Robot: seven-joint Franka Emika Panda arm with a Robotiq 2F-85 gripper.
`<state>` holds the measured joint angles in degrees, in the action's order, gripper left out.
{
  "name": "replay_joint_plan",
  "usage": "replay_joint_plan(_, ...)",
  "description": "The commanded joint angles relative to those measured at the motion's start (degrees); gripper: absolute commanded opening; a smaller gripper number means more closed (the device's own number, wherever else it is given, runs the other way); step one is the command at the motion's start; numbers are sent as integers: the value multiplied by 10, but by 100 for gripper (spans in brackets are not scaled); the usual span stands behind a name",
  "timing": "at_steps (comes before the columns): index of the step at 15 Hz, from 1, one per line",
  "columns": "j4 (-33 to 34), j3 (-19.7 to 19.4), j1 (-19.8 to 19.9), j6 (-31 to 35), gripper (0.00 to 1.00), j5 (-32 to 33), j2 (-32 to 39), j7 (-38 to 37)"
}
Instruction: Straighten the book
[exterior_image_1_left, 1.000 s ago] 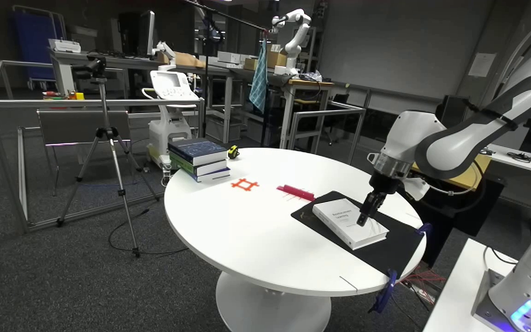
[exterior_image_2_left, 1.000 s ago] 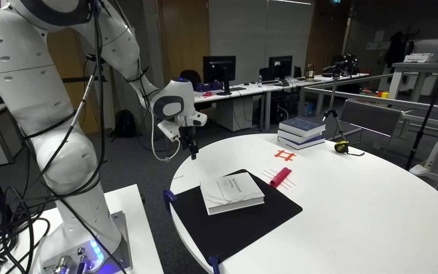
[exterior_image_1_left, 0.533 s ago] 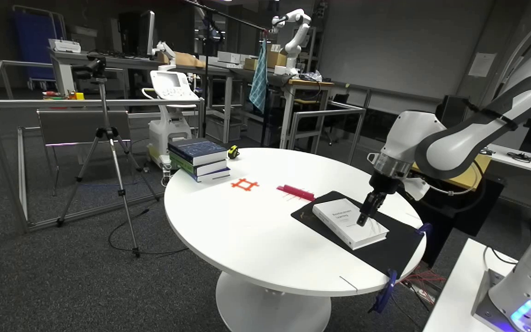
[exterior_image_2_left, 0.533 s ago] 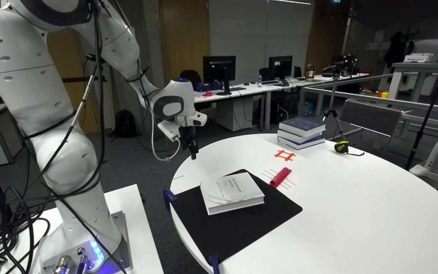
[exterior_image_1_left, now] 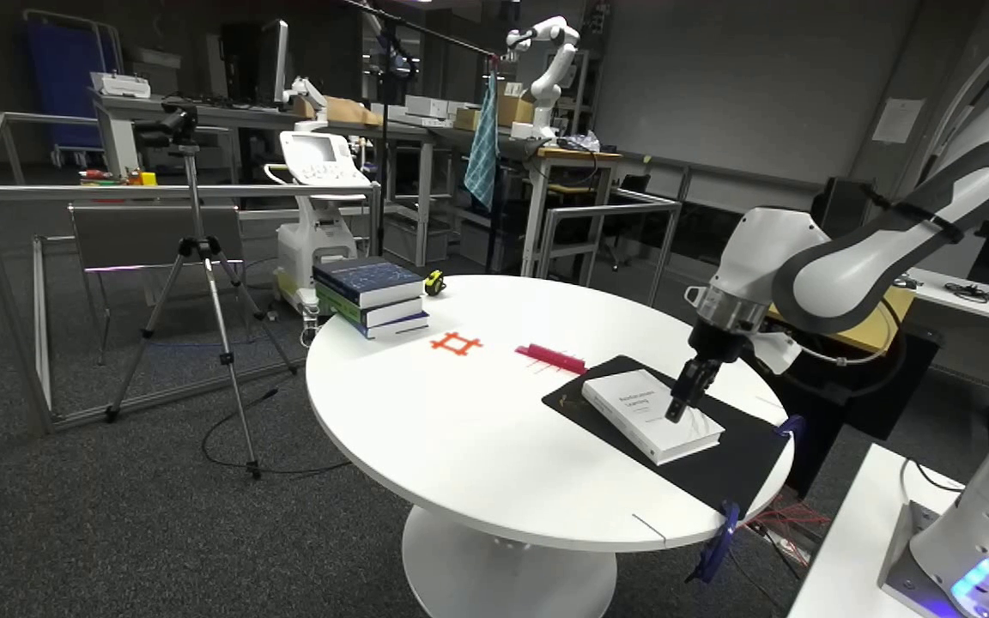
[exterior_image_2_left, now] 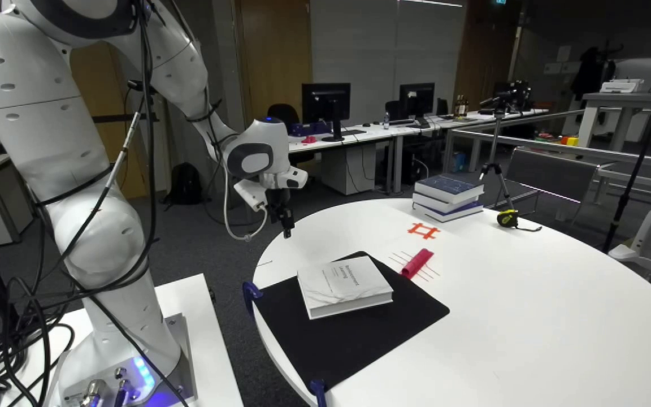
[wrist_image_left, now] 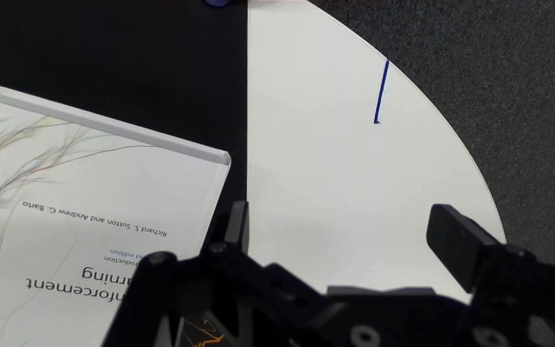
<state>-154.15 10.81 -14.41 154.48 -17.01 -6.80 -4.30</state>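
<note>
The white book (exterior_image_1_left: 627,403) lies flat on the black rectangular sheet (exterior_image_1_left: 748,451), turned at an angle to the sheet's edges. The book (exterior_image_2_left: 345,282) and the sheet (exterior_image_2_left: 359,342) also show in an exterior view. In the wrist view, the book (wrist_image_left: 89,188) is at the left with its title upside down. Part of it is hidden behind the left finger. My gripper (wrist_image_left: 347,231) is open and empty. Its fingers are above bare white table and the sheet's edge, to the right of the book. The gripper (exterior_image_2_left: 286,226) is raised above the table, apart from the book.
Blue clamps (exterior_image_1_left: 722,541) hold the sheet at the edge of the round white table (exterior_image_2_left: 517,328). A pink-red piece (exterior_image_2_left: 417,263) lies near the sheet. An orange frame shape (exterior_image_2_left: 424,230), a stack of books (exterior_image_2_left: 448,198) and a yellow-black tape measure (exterior_image_2_left: 507,218) are farther off.
My gripper has shifted very slightly in both exterior views. The book, the sheet and the other things have not moved.
</note>
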Motion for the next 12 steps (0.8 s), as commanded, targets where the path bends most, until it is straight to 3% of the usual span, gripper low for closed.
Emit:
replay_joint_plan(1,-5,-6,-9,10,100,-40,7,61)
replay_joint_plan(5,-2,-6,-16,33,100,-99,27,133)
replay_joint_plan(12,24,23,-41,145,100,-238,105,234)
